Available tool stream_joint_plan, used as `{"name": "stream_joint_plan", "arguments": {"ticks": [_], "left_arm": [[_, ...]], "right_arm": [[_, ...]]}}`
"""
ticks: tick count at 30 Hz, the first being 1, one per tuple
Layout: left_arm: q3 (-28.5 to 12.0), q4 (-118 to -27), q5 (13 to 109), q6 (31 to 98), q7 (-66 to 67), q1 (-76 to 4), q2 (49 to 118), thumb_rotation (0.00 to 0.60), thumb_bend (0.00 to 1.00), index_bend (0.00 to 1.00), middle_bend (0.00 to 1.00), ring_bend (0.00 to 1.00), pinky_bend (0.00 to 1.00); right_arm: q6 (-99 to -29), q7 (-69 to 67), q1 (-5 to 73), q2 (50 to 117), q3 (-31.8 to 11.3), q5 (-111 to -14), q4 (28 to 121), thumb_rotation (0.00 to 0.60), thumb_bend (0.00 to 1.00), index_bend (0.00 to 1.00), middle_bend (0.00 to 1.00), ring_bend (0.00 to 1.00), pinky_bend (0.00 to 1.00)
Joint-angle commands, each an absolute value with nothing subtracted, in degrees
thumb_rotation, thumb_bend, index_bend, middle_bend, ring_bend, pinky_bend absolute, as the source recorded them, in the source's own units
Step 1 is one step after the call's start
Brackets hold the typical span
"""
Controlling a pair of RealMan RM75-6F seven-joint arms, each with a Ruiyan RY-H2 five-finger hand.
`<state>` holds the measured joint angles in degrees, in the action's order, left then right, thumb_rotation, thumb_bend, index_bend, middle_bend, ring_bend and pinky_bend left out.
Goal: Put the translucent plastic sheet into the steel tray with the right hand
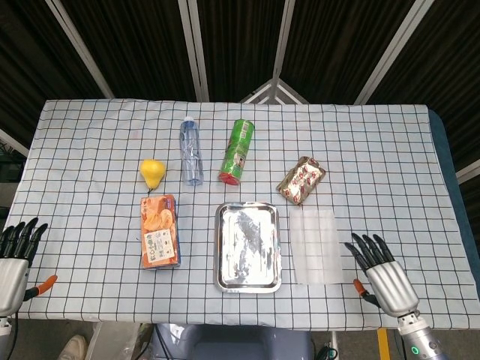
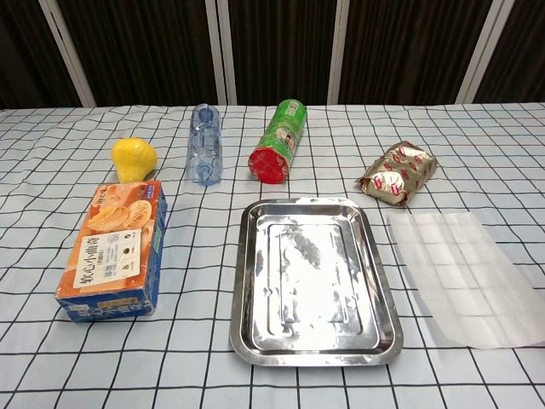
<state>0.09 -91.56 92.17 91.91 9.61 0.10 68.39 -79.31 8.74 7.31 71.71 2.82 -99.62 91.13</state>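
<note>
The translucent plastic sheet (image 1: 316, 245) (image 2: 461, 275) lies flat on the checked tablecloth, just right of the empty steel tray (image 1: 248, 280) (image 2: 312, 349). My right hand (image 1: 382, 277) hovers at the table's front edge, a little right of the sheet's near corner, fingers spread and holding nothing. Far off at the left front corner, my left hand (image 1: 14, 253) is also spread and empty. Neither hand appears in the chest view.
Behind the tray lie a green can (image 1: 238, 151), a water bottle (image 1: 190, 151) and a foil snack pack (image 1: 301, 180). A yellow pear (image 1: 152, 172) and an orange biscuit box (image 1: 160, 231) sit to the tray's left.
</note>
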Motion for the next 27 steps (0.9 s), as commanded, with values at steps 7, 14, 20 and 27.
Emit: {"name": "stream_joint_plan", "arguments": {"ticks": [7, 14, 20, 27], "left_arm": [[-0.17, -91.74, 91.83, 91.96, 8.82, 0.06, 68.05, 0.6, 0.07, 0.0, 0.0, 0.0, 0.0], [-0.21, -91.8, 91.68, 91.85, 8.31, 0.01, 67.84, 0.6, 0.06, 0.0, 0.0, 0.0, 0.0], [-0.21, -91.87, 91.75, 91.83, 8.15, -0.04, 67.75, 0.6, 0.07, 0.0, 0.0, 0.0, 0.0], [-0.17, -91.77, 92.19, 92.26, 8.05, 0.03, 67.78, 0.6, 0.07, 0.0, 0.0, 0.0, 0.0]], "right_arm": [[-72.56, 15.58, 9.49, 79.23, 3.27, -96.86, 89.11, 0.6, 0.41, 0.13, 0.0, 0.0, 0.0], [-70.0, 17.65, 10.22, 82.39, 2.45, -93.38, 86.89, 0.6, 0.41, 0.16, 0.0, 0.0, 0.0], [-69.77, 18.24, 9.94, 82.39, 2.83, -91.93, 85.46, 0.6, 0.41, 0.16, 0.0, 0.0, 0.0], [-69.76, 19.11, 9.73, 82.6, 3.27, -90.85, 84.77, 0.6, 0.41, 0.16, 0.0, 0.0, 0.0]]}}
